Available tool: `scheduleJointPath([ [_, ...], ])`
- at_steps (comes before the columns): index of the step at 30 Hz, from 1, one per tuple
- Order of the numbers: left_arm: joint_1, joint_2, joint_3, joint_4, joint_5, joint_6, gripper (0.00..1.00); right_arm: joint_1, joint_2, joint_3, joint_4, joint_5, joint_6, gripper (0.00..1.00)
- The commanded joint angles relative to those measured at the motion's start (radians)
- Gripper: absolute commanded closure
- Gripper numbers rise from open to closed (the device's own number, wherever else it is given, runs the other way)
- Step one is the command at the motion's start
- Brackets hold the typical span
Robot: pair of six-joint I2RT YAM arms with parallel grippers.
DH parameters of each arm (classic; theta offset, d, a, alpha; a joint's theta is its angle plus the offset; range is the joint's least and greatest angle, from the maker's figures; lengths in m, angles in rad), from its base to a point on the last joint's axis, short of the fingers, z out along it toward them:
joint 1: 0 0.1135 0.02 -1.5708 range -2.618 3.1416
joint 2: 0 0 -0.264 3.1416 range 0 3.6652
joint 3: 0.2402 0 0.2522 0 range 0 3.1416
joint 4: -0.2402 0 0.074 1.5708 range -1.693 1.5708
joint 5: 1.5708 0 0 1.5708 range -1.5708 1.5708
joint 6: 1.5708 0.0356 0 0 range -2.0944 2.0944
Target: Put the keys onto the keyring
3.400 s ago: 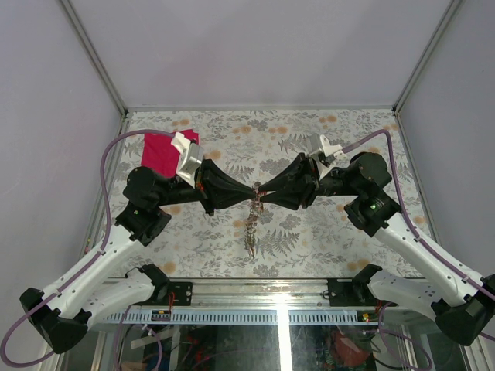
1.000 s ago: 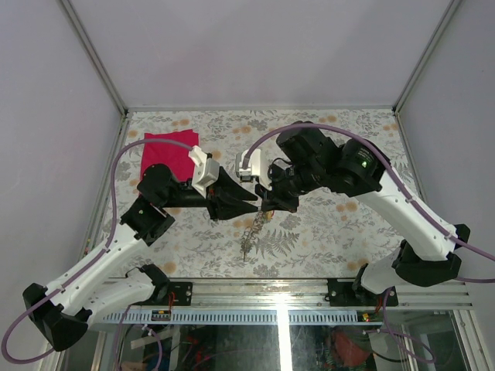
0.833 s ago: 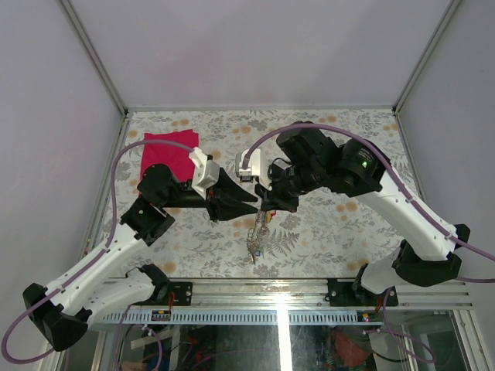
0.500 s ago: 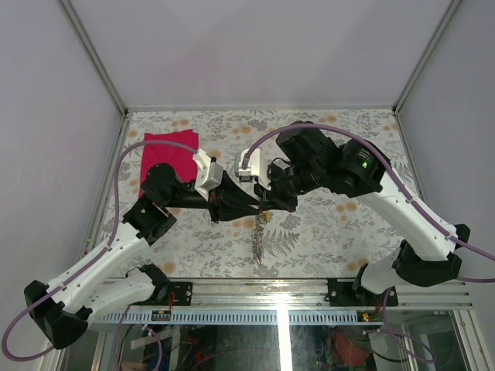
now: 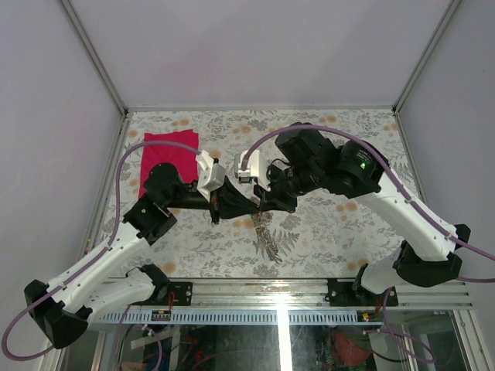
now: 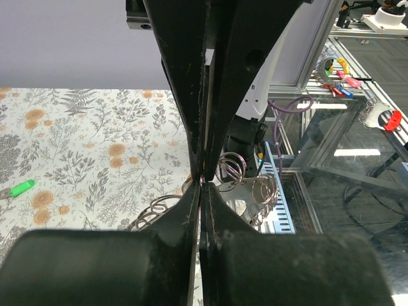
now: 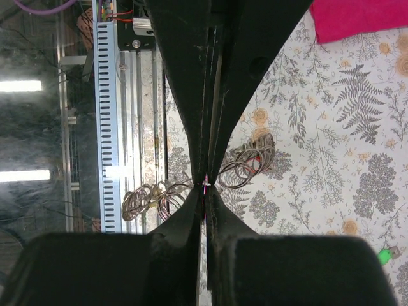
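Tip to tip now, just to the right of the red cloth (image 5: 168,154): the left gripper (image 6: 201,190) and the right gripper (image 7: 205,191) meet nose-on, above the floral table (image 5: 340,232). Both have their jaws narrowed to a sliver, nipping the top of the keyring (image 5: 267,232). It is a bunch of linked wire rings, dangling from the meeting point on the side nearer the arm bases than the cloth. A pinkish speck shows at the pinch; what it is, I cannot tell. One green key (image 6: 21,188) lies flat on the table, apart from the cloth and untouched.
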Motion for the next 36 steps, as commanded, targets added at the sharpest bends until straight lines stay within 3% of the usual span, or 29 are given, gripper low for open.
scheduleJointPath([
  [1,-0.006,0.002,0.04,-0.001,-0.019,-0.001,1.0,0.014,-0.077,-0.012,0.103,0.012,0.009,0.96],
  [4,-0.007,-0.005,0.04,0.012,-0.028,-0.014,1.0,0.014,-0.126,-0.06,0.163,0.031,0.028,0.78],
  [10,-0.006,-0.024,0.022,0.076,-0.045,-0.067,1.0,0.013,-0.303,-0.279,0.443,0.158,0.126,0.61],
  [14,-0.006,-0.032,0.009,0.112,-0.061,-0.096,1.0,0.014,-0.453,-0.474,0.677,0.238,0.248,0.58],
  [18,-0.006,-0.034,-0.007,0.119,-0.108,-0.1,1.0,0.014,-0.52,-0.585,0.773,0.322,0.341,0.62],
  [26,-0.004,-0.049,-0.022,0.092,-0.183,-0.097,1.0,0.014,-0.569,-0.7,0.718,0.521,0.413,0.59],
  [31,-0.004,-0.067,-0.025,0.045,-0.237,-0.074,1.0,0.013,-0.622,-0.777,0.678,0.654,0.552,0.55],
  [36,-0.003,-0.069,-0.042,0.059,-0.203,-0.075,1.0,0.014,-0.683,-0.861,0.663,0.64,0.64,0.53],
])
